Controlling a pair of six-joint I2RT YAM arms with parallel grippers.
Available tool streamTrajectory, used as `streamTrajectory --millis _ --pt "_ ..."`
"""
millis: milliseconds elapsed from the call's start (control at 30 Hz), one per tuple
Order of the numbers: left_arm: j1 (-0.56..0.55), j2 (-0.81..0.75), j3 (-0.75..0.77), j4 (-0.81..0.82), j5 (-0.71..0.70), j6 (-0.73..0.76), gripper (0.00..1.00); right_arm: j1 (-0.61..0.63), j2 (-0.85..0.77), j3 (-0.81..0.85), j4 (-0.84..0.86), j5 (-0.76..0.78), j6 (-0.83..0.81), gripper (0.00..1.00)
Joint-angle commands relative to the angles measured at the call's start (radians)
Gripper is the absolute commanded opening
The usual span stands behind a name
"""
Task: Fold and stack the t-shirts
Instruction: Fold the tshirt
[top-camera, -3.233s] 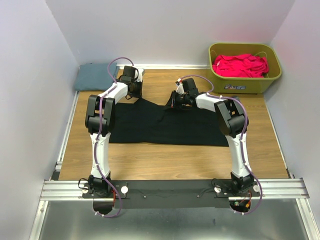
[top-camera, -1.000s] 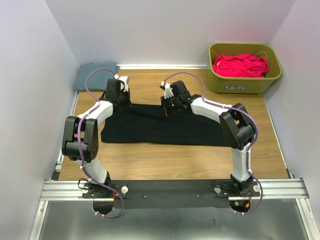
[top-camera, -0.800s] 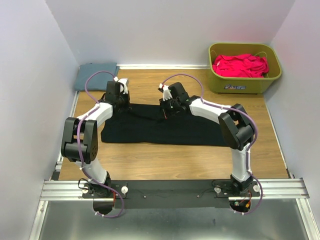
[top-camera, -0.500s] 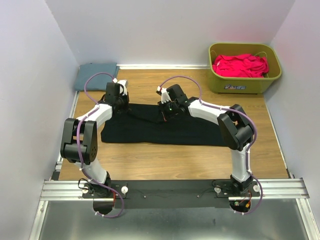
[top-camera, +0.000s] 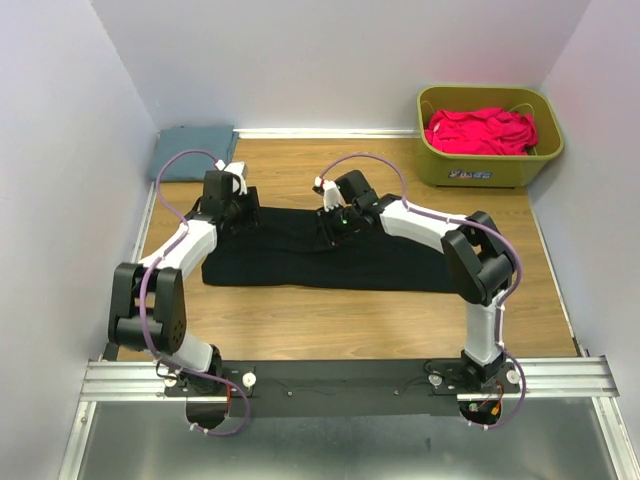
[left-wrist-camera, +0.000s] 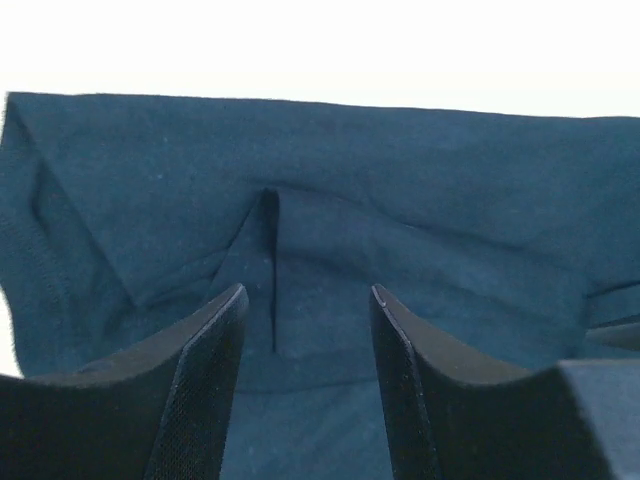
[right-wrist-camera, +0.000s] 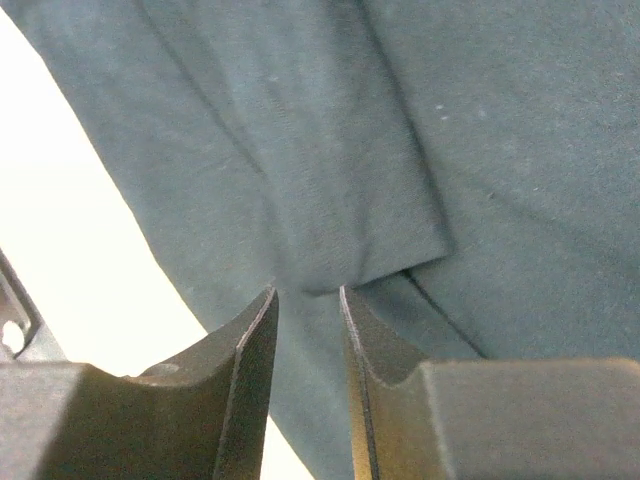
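No words, numbers or brand marks can be read anywhere in these views. The only printed item is a small pale label (top-camera: 464, 174) stuck on the front wall of the olive-green tub (top-camera: 510, 172) at the far right of the surface, and its print is too small to make out.

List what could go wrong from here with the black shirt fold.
1. The right pincer stands barely apart with a folded edge of the black t-shirt at its tips; lifting could snag and undo the fold.
2. The left pincer is open over a raised crease; the crease may stay in the fold.
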Motion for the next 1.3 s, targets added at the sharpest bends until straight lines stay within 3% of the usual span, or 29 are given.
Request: streamTrajectory --millis 0,200,433,800,1000,1100,1267 --pt "0.003 -0.096 -0.039 -0.003 0.003 -0.04 0.61 0.008 -0.075 -0.018 -0.047 -0.039 -0.025 0.39" --pt "0.001 -0.102 -0.047 -0.022 -0.034 -0.095 0.62 -0.007 -0.137 -0.044 -0.061 0.094 0.014 0.43" --pt "0.001 -0.033 -0.031 -0.098 -0.183 -0.217 0.61 -0.099 -0.209 -0.149 -0.112 0.306 0.102 0.44" --pt "0.001 0.145 0.044 -0.151 -0.28 -0.277 0.6 -0.119 -0.301 -0.363 -0.288 0.533 0.229 0.58" --pt "-0.028 0.312 0.139 -0.178 -0.275 -0.234 0.6 -0.118 -0.293 -0.412 -0.349 0.496 0.212 0.64" --pt "-0.049 0.383 0.223 -0.207 -0.286 -0.218 0.6 -0.109 -0.284 -0.435 -0.372 0.4 0.197 0.65" --pt "-0.104 0.53 0.458 -0.276 -0.321 -0.169 0.6 -0.05 -0.272 -0.44 -0.452 0.28 0.168 0.66"
